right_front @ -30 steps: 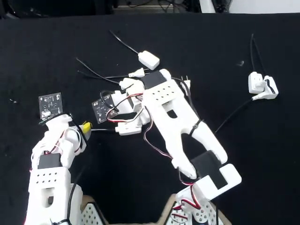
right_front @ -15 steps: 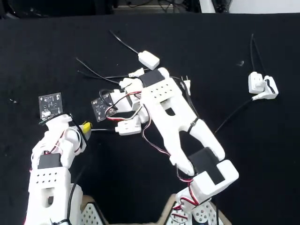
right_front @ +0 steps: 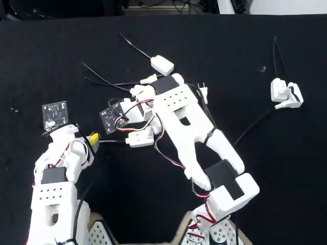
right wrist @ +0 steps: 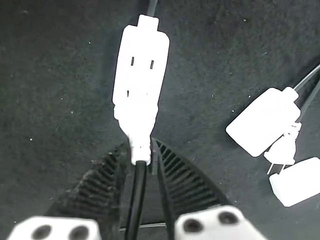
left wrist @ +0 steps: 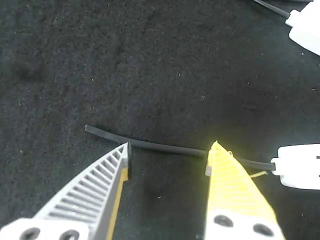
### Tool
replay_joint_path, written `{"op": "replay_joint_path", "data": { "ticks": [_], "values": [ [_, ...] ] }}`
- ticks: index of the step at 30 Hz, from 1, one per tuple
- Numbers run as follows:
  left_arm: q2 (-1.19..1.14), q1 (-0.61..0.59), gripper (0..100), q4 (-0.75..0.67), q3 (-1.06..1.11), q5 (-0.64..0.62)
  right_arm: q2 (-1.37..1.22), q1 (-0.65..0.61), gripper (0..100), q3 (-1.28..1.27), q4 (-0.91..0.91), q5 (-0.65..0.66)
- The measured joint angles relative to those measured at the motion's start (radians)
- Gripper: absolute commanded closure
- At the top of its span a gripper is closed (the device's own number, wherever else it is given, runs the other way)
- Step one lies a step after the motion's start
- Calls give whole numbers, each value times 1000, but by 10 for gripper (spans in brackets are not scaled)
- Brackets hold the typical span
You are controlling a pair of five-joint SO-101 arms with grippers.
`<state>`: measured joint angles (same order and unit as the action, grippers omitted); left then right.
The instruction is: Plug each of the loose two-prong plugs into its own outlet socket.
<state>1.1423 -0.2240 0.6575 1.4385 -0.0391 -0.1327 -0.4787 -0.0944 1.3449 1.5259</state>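
Left pincer [left wrist: 170,149] at 8 o'clock on the table [right_front: 245,61]: wide open, gripping nothing, black cord [left wrist: 150,146] lying between its tips; white cord end [left wrist: 300,166] just toward 3 o'clock. Right pincer [right wrist: 142,152] near centre: clamped on a two-prong plug [right wrist: 142,85] at its cord neck. Two-prong plug [right wrist: 284,149] loose nearby. My take: hold socket flat and steady, square prongs to slots before pushing.

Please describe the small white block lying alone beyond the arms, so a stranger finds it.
On the black table, look past the far end of the white right arm. The small white rectangular block has one thin black cord and, unlike its tangled neighbours, lies apart.
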Motion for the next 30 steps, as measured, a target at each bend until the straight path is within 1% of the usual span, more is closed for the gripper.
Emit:
{"op": "replay_joint_path", "data": {
  "ticks": [14,23,30],
  "values": [
    [0,0,744,0,0,0,-49,3,988,18,0,2],
    [0,0,744,0,0,0,-51,3,988,20,0,28],
    [0,0,744,0,0,0,-51,-37,988,20,0,28]
  ]
}}
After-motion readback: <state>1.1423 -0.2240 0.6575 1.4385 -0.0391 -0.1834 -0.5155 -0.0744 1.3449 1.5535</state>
